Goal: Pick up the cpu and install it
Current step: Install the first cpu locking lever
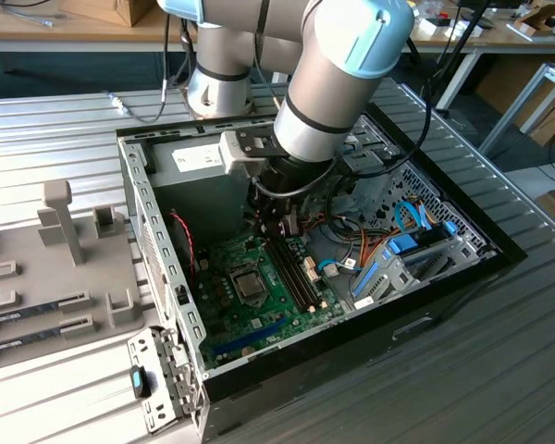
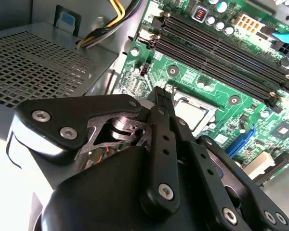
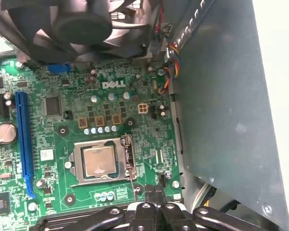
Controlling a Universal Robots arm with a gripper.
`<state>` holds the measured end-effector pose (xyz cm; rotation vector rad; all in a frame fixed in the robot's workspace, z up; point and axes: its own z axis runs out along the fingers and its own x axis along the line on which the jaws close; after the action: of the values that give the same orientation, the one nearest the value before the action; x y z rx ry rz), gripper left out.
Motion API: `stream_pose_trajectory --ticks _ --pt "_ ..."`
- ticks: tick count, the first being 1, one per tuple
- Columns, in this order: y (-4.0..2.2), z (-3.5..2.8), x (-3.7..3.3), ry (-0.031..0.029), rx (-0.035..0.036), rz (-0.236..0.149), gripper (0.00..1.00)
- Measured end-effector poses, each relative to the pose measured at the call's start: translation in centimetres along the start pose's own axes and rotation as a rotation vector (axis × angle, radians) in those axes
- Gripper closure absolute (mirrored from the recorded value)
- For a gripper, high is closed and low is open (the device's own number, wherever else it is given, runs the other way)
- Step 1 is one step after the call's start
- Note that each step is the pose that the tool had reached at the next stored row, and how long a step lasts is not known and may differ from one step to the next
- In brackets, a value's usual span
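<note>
The cpu (image 1: 250, 285) lies flat in the socket frame on the green motherboard (image 1: 268, 314), inside the open computer case. Its silver-grey top shows in both wrist views (image 3: 100, 161) (image 2: 196, 111), and in the second wrist view the black fingers cover part of it. My gripper (image 1: 277, 225) hangs above the board, a little behind the socket, near the memory slots. In both wrist views the fingertips (image 3: 154, 190) (image 2: 162, 92) are pressed together with nothing between them. The gripper stands apart from the cpu.
A grey power supply box (image 1: 199, 159) fills the case's back corner. Black memory slots (image 1: 291, 273) run beside the socket. Coloured cables and blue drive brackets (image 1: 407, 245) crowd the exterior view's right. A fan (image 3: 82, 24) overhangs the board. A grey fixture tray (image 1: 46, 296) holds memory sticks.
</note>
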<state>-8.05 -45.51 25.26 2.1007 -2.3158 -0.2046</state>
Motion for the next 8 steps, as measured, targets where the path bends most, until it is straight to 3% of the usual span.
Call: stream_pose_trajectory --ticks 1,7,8 --pt "-0.04 -0.03 0.42 -0.0002 0.0001 0.000 0.89" --pt "-0.09 -0.08 0.99 0.0013 0.0003 0.000 0.89" --pt "-0.11 -0.10 1.21 0.0054 0.0007 0.001 0.89"
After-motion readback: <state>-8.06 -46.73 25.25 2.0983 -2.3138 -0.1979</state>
